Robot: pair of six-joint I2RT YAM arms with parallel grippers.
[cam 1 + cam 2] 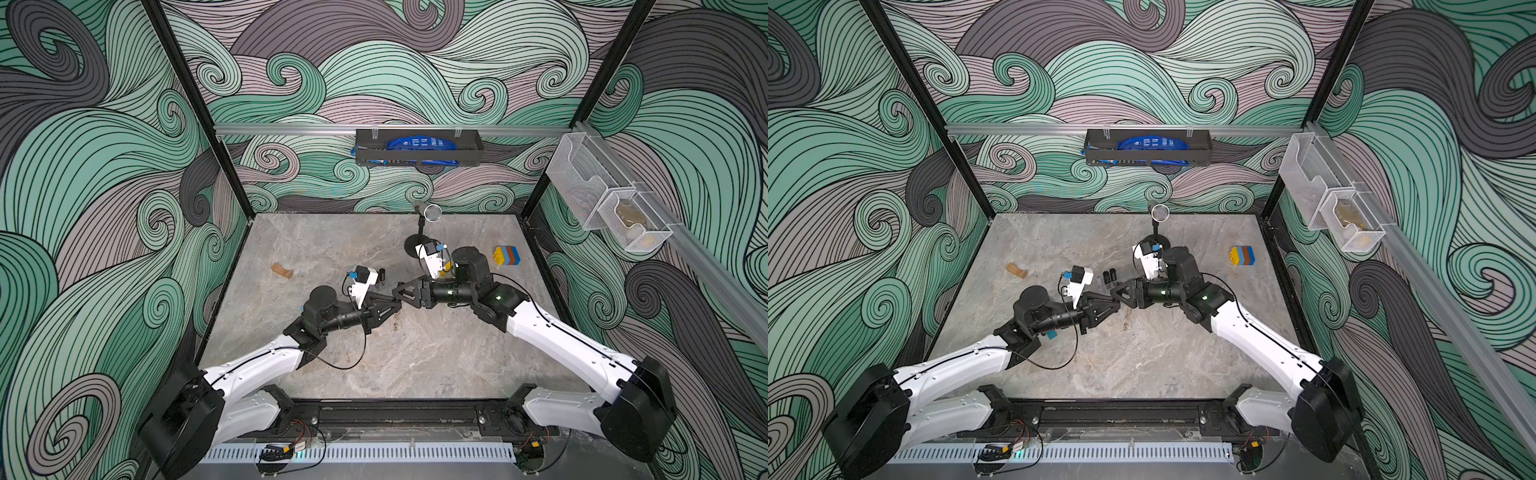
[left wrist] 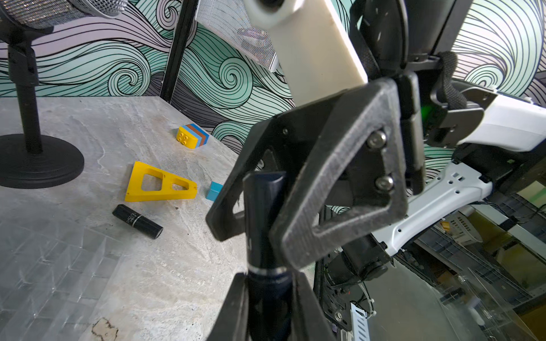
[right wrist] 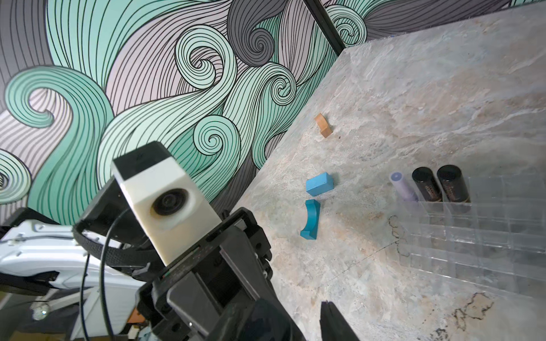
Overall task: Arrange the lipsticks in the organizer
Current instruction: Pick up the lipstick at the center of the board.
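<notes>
**A:** Start at the far left. What's there?

**B:** A tan wooden block (image 1: 282, 270), well apart from the organizer (image 3: 484, 245) on the worktop (image 1: 415, 365). Closer to the organizer are a straight blue block (image 3: 319, 184) and a curved blue block (image 3: 310, 218), near each other.

**A:** And the left tool?

**B:** The left tool (image 1: 388, 300) is clamped tight on the lower end of a black lipstick (image 2: 260, 206). It holds the lipstick clear of the worktop, just off the organizer's near side.

**A:** What's in the organizer itself?

**B:** There are three in its edge row. A lilac lipstick (image 3: 403, 189) leans at the corner. Next to it are an upright black lipstick (image 3: 427, 187) and a second upright black lipstick (image 3: 452, 186), side by side.

**A:** And the right tool?

**B:** The right tool (image 1: 402, 291) meets the left one tip to tip. Its fingers (image 2: 339, 192) stand on either side of the held tube's free end. The right wrist view shows a gap beside one finger, so it isn't gripping yet.

**A:** Anything further right?

**B:** A flat-lying lipstick (image 2: 137, 221) rests on the worktop just beside the organizer, between it and a yellow triangular frame (image 2: 159, 184). A microphone stand (image 2: 35, 165) is behind the organizer. A stack of coloured bricks (image 1: 507, 255) sits well apart to its right.
</notes>
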